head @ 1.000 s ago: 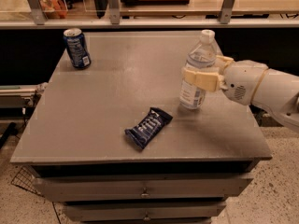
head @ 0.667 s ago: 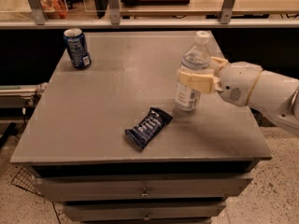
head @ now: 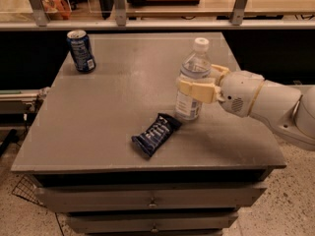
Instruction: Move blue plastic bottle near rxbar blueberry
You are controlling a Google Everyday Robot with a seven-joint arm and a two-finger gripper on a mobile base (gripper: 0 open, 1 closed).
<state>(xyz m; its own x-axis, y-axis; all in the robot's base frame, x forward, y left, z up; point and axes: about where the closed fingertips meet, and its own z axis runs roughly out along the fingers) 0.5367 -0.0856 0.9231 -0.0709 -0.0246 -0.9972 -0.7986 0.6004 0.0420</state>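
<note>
Camera view: nearly done. The gripper [head: 196, 85], on an arm [head: 275, 107] reaching in level from the right, is opening around the upright bottle [head: 193, 65] at mid-height. The bar [head: 156, 134] lies just below-left of the gripper, beside the bottle's base, perhaps touching it. Only the rest of the release is left.

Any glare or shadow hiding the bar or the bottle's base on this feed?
Camera view: dim, warm, even light, no glare on the table; the bar shows plainly, with only a faint shadow beside it; the bottle has its base in sight close by the bar's far end, with the hand opening round its middle.
</note>
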